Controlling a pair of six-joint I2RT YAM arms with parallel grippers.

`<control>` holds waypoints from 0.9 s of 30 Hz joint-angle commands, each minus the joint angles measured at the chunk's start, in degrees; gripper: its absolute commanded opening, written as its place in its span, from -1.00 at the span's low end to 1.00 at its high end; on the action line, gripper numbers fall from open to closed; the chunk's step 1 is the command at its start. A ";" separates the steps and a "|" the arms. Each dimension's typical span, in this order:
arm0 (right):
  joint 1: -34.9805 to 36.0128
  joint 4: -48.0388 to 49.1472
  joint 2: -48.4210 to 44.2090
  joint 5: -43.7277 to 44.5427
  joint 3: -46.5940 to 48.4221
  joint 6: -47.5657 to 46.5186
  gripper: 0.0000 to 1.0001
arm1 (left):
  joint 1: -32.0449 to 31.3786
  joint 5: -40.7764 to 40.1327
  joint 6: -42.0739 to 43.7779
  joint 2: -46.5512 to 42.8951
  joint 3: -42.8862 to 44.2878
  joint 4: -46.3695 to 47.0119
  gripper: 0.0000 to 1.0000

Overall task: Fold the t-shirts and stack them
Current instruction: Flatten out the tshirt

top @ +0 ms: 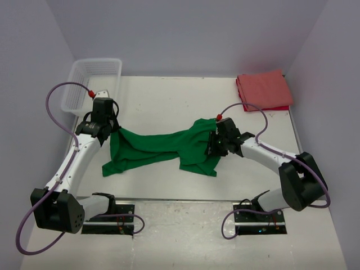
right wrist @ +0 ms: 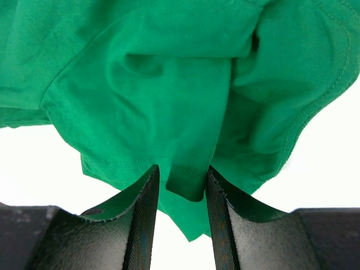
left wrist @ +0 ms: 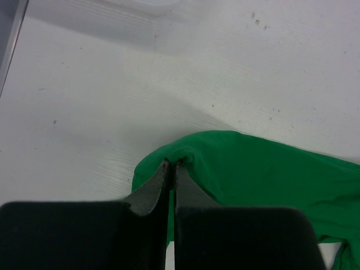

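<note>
Spreading step, apparently: the left gripper (left wrist: 171, 163), pinched shut, holds the green t-shirt, and the right gripper (right wrist: 182, 172), still part open around a fold, does not hold it yet; next, it likely needs laying flat.

1. A white table (top: 169, 107) spans the enclosure from side to side; its top is matte, with faint scuffs and small dark specks.
2. 3 plain, pale lavender-grey walls close it in: the back wall (top: 185, 34), the left wall (top: 28, 67) and the right wall (top: 332, 73).
3. The light is even and soft, and shadows on the table are faint.
</note>
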 commanded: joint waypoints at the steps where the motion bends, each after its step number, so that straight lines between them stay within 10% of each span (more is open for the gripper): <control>1: 0.36 -0.74 -1.36 1.80 2.05 0.35 -0.22 | 0.36 0.73 1.87 -1.30 -0.32 2.04 -1.00; 12: 0.36 -1.80 -2.06 3.56 2.40 0.96 -0.25 | 0.36 0.64 2.04 -1.65 -0.49 2.13 -1.00; 16: 0.36 -2.06 -2.15 3.82 2.67 0.96 -0.47 | 0.36 0.64 2.04 -1.83 -0.49 2.04 -1.00; 19: 0.36 -2.33 -1.97 3.91 2.84 1.14 -1.00 | 0.36 0.73 2.04 -1.74 -0.41 2.04 -1.00; 27: 0.36 -5.39 -2.67 11.20 4.59 1.49 -1.00 | 0.36 1.17 2.04 -2.44 -0.58 2.31 -1.00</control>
